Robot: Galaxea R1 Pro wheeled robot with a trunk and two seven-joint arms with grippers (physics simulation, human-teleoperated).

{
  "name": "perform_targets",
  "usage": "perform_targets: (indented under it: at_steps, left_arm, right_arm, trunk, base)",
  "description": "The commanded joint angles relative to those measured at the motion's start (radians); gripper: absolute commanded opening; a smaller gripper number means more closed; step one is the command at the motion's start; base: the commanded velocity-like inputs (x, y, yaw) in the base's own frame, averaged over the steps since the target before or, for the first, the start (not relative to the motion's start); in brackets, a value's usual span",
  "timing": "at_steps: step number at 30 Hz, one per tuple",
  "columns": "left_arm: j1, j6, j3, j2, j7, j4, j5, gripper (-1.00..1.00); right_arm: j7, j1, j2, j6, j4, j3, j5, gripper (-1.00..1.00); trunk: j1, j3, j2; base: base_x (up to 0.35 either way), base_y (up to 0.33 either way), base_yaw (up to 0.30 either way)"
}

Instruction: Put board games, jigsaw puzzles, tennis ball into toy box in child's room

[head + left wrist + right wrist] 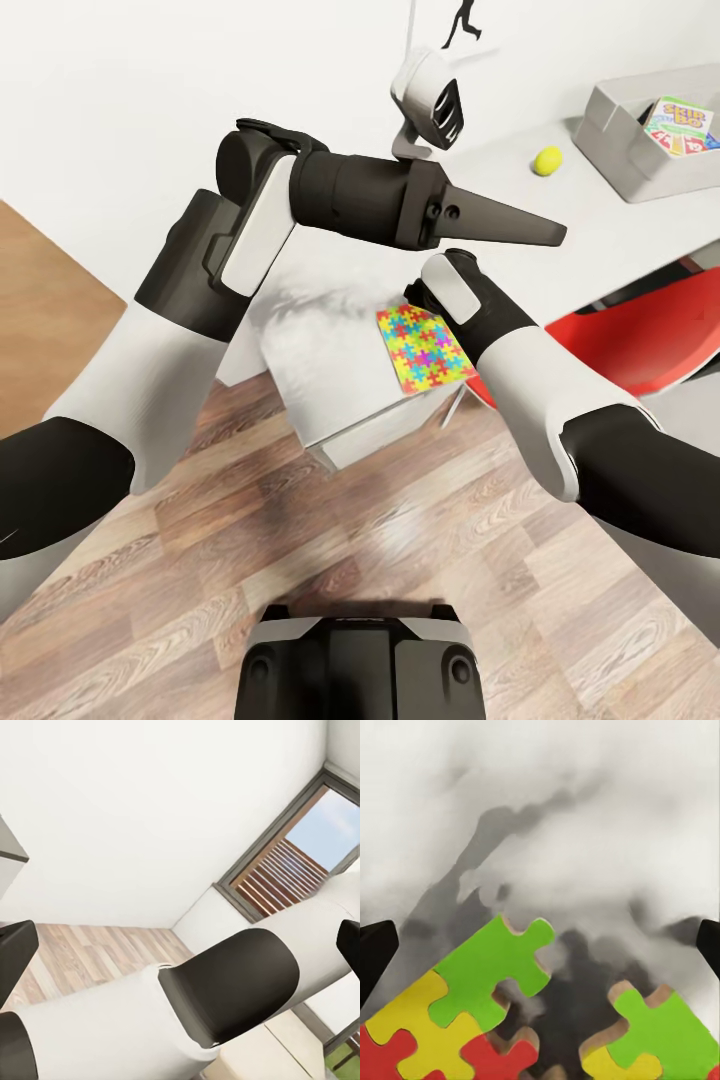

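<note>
Yellow, pink, blue and green pieces mark the jigsaw puzzle (424, 347), lying flat at the near edge of the grey surface (560, 230) just under the right arm's wrist. In the right wrist view the right gripper (540, 945) is spread wide right above its edge, nothing held. The left gripper (545, 232) hangs higher — I cannot tell its opening. The step looks like picking this puzzle up; next, closing on its thin edge, then carrying it to the toy box (625, 140) beyond the tennis ball (547, 160).
</note>
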Motion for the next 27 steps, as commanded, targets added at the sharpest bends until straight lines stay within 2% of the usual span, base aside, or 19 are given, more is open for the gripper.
perform_targets:
  at_steps: [1, 27]
  left_arm:
    - [-0.001, 0.007, 0.0, 0.0, -0.002, 0.001, 0.002, 1.0]
    - [-0.001, 0.007, -0.001, 0.0, -0.002, 0.001, 0.002, 1.0]
  right_arm:
    - [-0.007, -0.001, -0.001, 0.004, -0.001, 0.005, -0.012, 1.0]
    - [-0.006, 0.0, -0.002, 0.0, -0.001, 0.005, -0.012, 1.0]
  trunk:
    - [0.0, -0.001, -0.001]
    - [0.0, -0.001, -0.001]
  base:
    - [-0.057, 0.023, 0.0]
    - [-0.063, 0.019, 0.0]
